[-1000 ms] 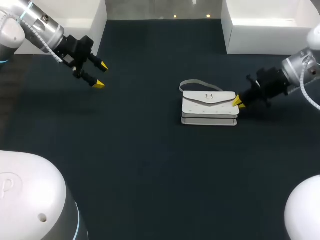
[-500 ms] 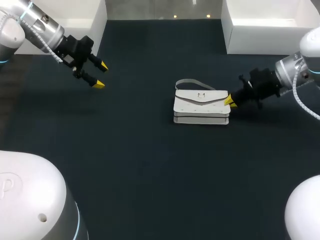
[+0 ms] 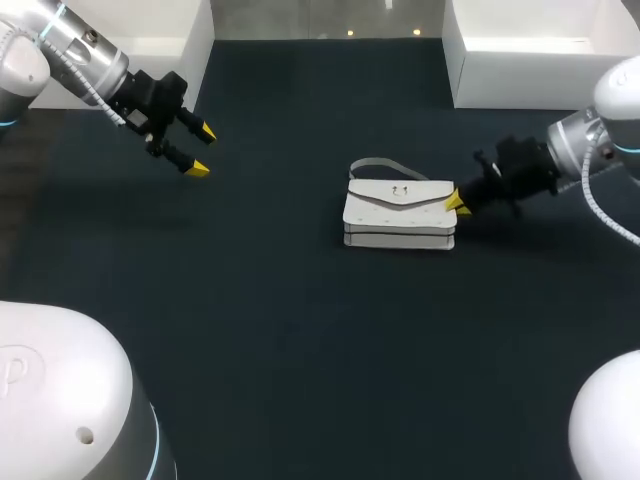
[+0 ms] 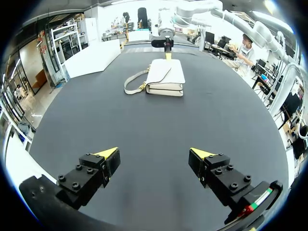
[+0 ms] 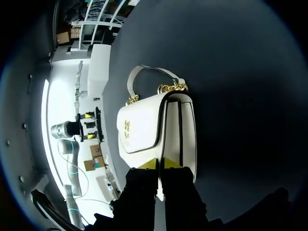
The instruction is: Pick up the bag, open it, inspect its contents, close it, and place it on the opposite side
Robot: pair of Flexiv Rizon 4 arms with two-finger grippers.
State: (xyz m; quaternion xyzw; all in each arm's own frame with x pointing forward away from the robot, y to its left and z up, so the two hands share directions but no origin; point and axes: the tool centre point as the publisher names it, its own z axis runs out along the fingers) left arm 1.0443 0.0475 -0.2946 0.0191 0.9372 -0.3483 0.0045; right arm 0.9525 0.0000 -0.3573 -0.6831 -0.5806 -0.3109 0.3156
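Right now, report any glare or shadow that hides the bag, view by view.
Head view: bag evenly lit, nothing hides it. Left wrist view: bag bright against the dark table, no glare. Right wrist view: bag well lit at the right gripper; table beyond it falls dark.

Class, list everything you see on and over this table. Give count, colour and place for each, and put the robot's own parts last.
table: one, dark, under everything.
bag: one, white, flap closed, lying a little right of the table's middle.
strap: one, pale, attached to the bag, looped on the table at its far side.
boxes: two, white, at the far left and far right corners.
left gripper: one, black with yellow tips, open, over the far left, well apart from the bag.
right gripper: one, black with yellow tips, shut, tips against the bag's right end.
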